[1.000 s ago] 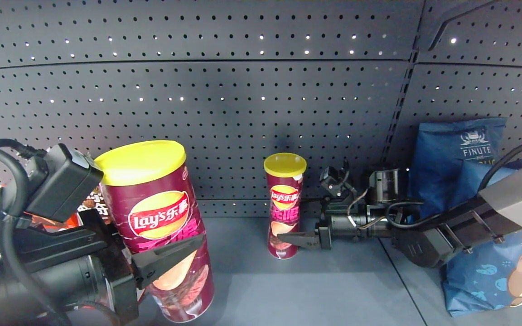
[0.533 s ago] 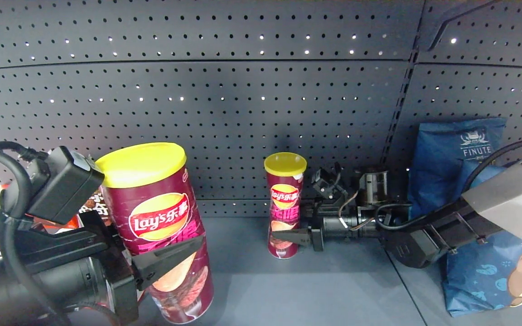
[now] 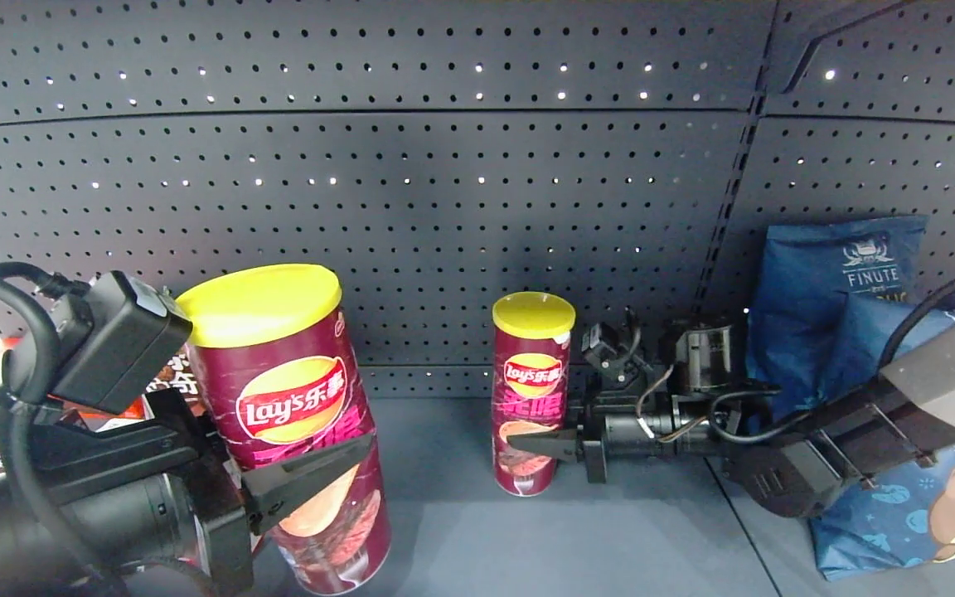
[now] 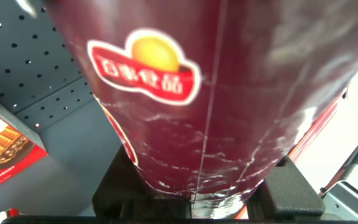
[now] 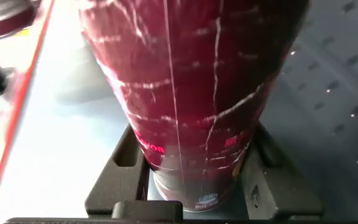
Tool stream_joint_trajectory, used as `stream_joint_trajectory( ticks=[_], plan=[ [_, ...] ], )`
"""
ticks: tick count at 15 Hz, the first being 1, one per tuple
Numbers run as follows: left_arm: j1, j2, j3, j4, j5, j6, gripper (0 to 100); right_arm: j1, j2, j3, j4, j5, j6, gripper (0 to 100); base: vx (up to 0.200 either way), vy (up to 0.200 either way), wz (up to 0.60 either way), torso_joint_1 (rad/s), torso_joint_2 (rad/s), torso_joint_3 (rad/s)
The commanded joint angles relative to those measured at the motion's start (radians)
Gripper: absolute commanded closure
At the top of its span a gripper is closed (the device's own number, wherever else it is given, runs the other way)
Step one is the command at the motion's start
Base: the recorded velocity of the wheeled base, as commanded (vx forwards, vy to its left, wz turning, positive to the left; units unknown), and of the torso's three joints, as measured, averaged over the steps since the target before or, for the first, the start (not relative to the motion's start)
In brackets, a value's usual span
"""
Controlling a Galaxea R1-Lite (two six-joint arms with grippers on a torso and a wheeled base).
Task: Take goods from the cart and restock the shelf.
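Note:
Two maroon chips cans with yellow lids are in hand. The near can (image 3: 283, 398) is held upright at the shelf's front left, my left gripper (image 3: 303, 485) shut around its lower half; its wall (image 4: 216, 106) looms close in the left wrist view. The far can (image 3: 532, 390) stands upright mid-shelf, a short way before the back panel, with my right gripper (image 3: 540, 444) shut on its lower part from the right. Its body (image 5: 191, 93) sits between the fingers (image 5: 120, 162). I cannot tell whether its base touches the shelf board.
The perforated dark back panel (image 3: 444, 207) closes the shelf behind. Blue snack bags (image 3: 834, 282) lean at the right, one with a bear (image 3: 942, 506) near the front. Red boxes (image 3: 167, 377) stand at the left, one also beside the can (image 4: 5, 146). Bare shelf board (image 3: 610, 539) lies between the cans.
The right gripper with the far can first reached slightly left, then shifted right and nearer to me. The left arm and its can barely moved.

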Motion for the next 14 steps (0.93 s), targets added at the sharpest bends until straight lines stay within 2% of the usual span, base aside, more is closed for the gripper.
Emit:
stream_joint_trajectory(
  ticks=[1,5,10,12,14],
  plan=[
    [-0.001,-0.003,0.002,-0.001,0.001,0.0,100,0.005,-0.105,0.113,-0.021,0.0,-0.001,100,0.0,0.0,0.0,0.0,0.0,0.0],
    [-0.001,0.0,-0.003,-0.001,0.002,0.0,100,0.053,-0.188,0.252,-0.107,-0.004,0.002,100,0.0,0.0,0.0,0.0,0.0,0.0],
    [-0.001,0.001,-0.004,0.001,0.007,0.0,100,0.121,-0.268,0.351,-0.112,-0.01,0.002,100,0.0,0.0,0.0,0.0,0.0,0.0],
    [-0.001,0.001,-0.004,0.001,0.009,0.0,100,0.139,-0.271,0.384,-0.121,-0.067,0.002,100,0.0,0.0,0.0,0.0,0.0,0.0],
    [-0.001,0.004,-0.003,-0.001,0.007,0.0,100,0.147,-0.265,0.409,-0.144,-0.079,0.003,100,0.0,0.0,0.0,0.0,0.0,0.0]
  ],
)
